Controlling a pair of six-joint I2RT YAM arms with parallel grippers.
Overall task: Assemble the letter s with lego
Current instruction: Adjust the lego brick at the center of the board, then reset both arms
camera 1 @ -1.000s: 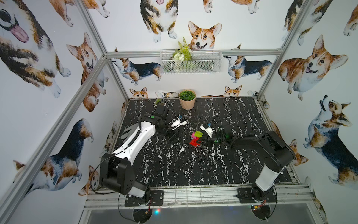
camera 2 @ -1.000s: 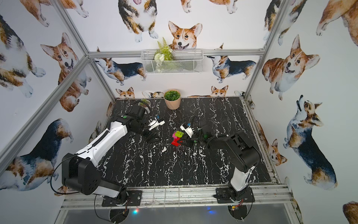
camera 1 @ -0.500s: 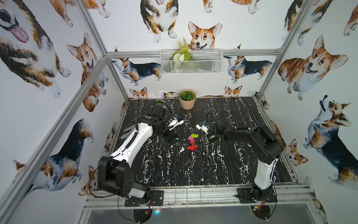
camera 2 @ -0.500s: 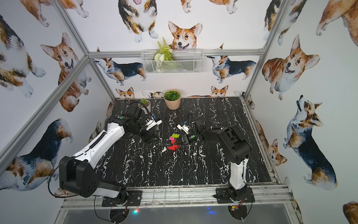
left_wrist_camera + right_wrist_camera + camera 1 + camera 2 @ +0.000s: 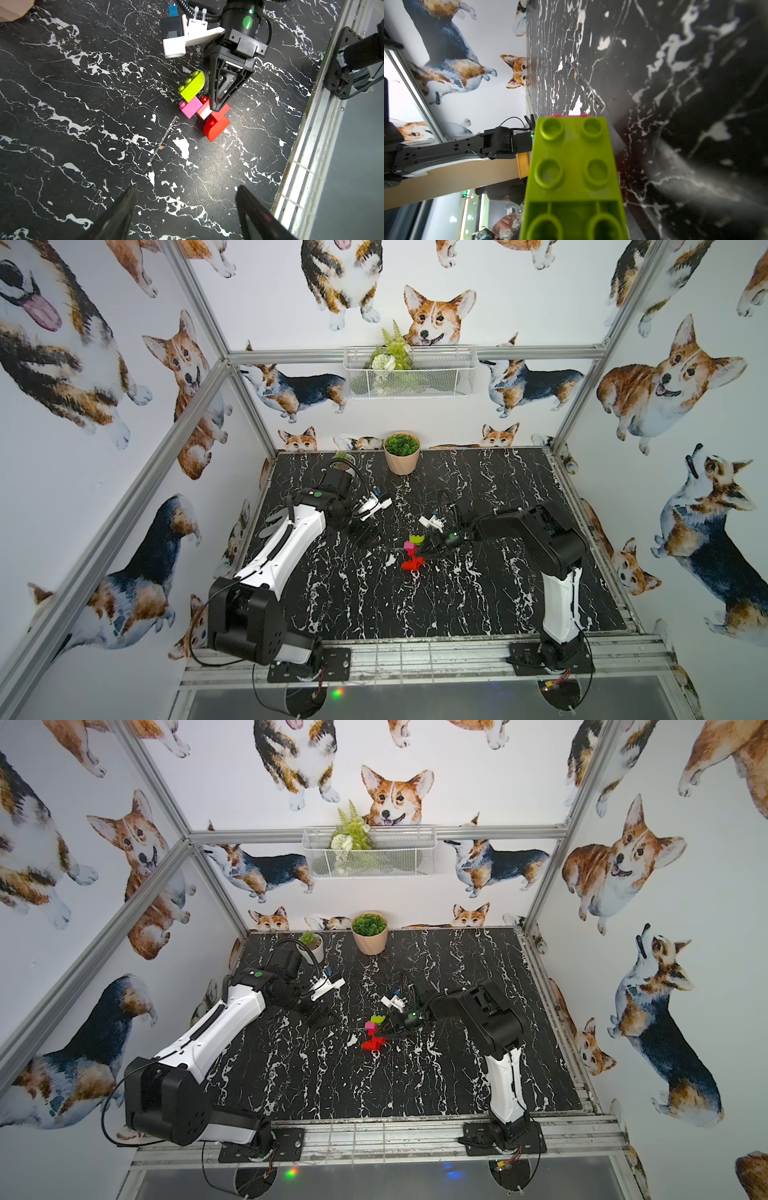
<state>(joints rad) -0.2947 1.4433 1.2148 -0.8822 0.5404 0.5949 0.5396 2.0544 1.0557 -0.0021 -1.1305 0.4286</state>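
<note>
Left wrist view: letter s on the black marbled tabletop, bricks joined in a zigzag.
Order of bricks: lime green brick at one end, magenta pink brick touching it, then red bricks down to the other end.
Right tool: tips down at the red bricks in the middle of the figure, just beside the green brick. It is clamped on the figure.
Left tool: fingers wide apart, nothing between them, above bare tabletop, well apart from the figure.
Both top views: letter s between the two arms, right at the right tool and apart from the left tool.
Right wrist view: green brick very close to the camera, studs facing it, with a thin pink edge behind.
Far edge of tabletop: tan plant pot, well apart from the bricks.
</note>
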